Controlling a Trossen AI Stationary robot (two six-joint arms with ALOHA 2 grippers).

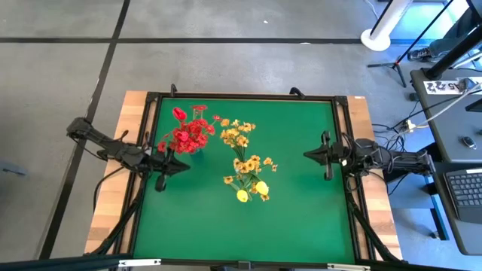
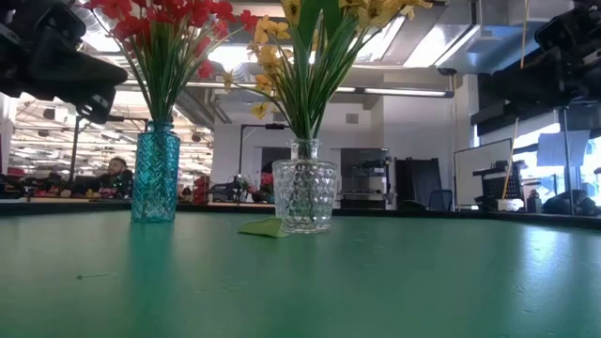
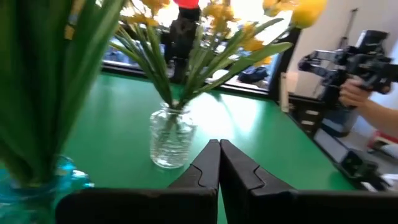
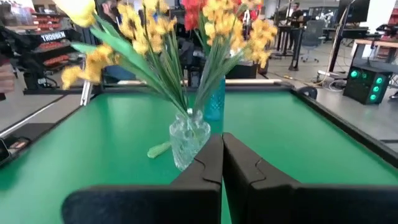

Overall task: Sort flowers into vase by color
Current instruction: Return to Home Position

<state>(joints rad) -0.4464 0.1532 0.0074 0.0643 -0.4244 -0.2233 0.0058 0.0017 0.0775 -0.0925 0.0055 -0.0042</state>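
High view first: on the flat green table mat [image 1: 301,218] a bunch of small red flowers [image 1: 188,135] on thin green stems stands left of centre. Just beside it, nearer the middle, a bunch of small yellow flowers [image 1: 247,164] spreads wide, with a couple of round yellow buds at its near edge. The left gripper [image 1: 185,167] hovers just beside the red bunch, pointing inward, while the right gripper [image 1: 307,154] hangs well apart from both bunches near the mat's right edge, pointing inward too. Low view now: the red stems sit upright in a tall, textured blue glass vase [image 2: 155,175] on the left, and the yellow ones in a squat, knobbly clear glass vase [image 2: 303,195] to its right. The two vases stand apart, and a small pale green leaf [image 2: 263,228] lies flat on the mat just beside the clear vase's foot. Left wrist view: the two dark fingers are pressed together with nothing between them, the clear vase ahead and the blue one close off to one side. Right wrist view: same story, fingers closed tight and empty, facing the clear vase with the blue vase behind it.
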